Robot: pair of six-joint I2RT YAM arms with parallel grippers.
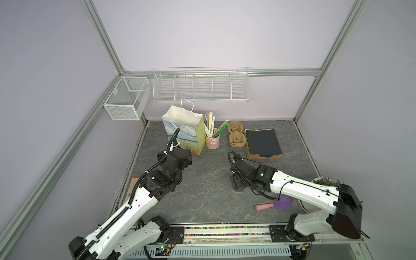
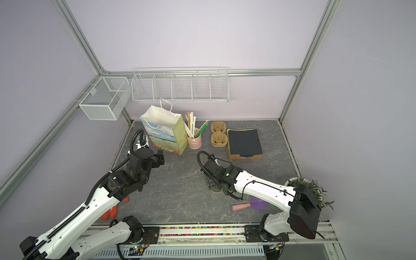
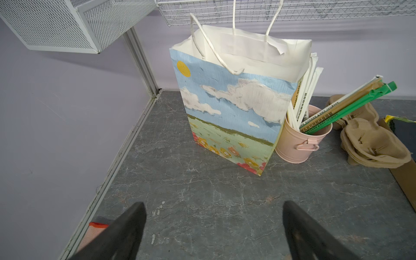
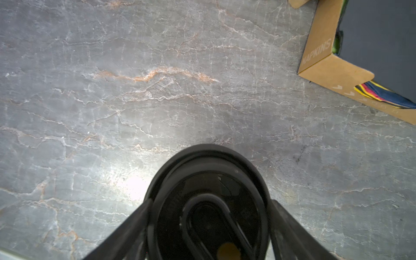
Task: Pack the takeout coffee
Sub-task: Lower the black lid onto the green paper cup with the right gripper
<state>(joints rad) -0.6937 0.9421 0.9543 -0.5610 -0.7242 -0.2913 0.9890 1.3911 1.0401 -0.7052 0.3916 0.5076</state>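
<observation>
Grey marble table (image 1: pixel 202 180), mid-right: cup (image 4: pixel 207 191) standing under your right gripper (image 4: pixel 210 202), fingers (image 4: pixel 130 227) flanking its lid (image 4: pixel 202 157), whether pinching or clear you cannot tell; left gripper (image 3: pixel 213 204) spread, empty, facing bag (image 3: pixel 229 108); hazard: an off-centre squeeze tips it or pops the lid.

left arm (image 1: pixel 135 202): extended toward the paper bag (image 1: pixel 186 132), wrist roughly level and facing the bag's front.
left gripper (image 3: pixel 213 203): just short of the bag, not touching it; jaws spread wide, nothing between them.
right arm (image 1: pixel 299 189): stretched low, well right of the bag and nearer than it; wrist pitched down.
right gripper (image 4: pixel 211 202): pointing down, one finger either side of the takeout coffee (image 4: pixel 207 171) lid; contact unclear.
</observation>
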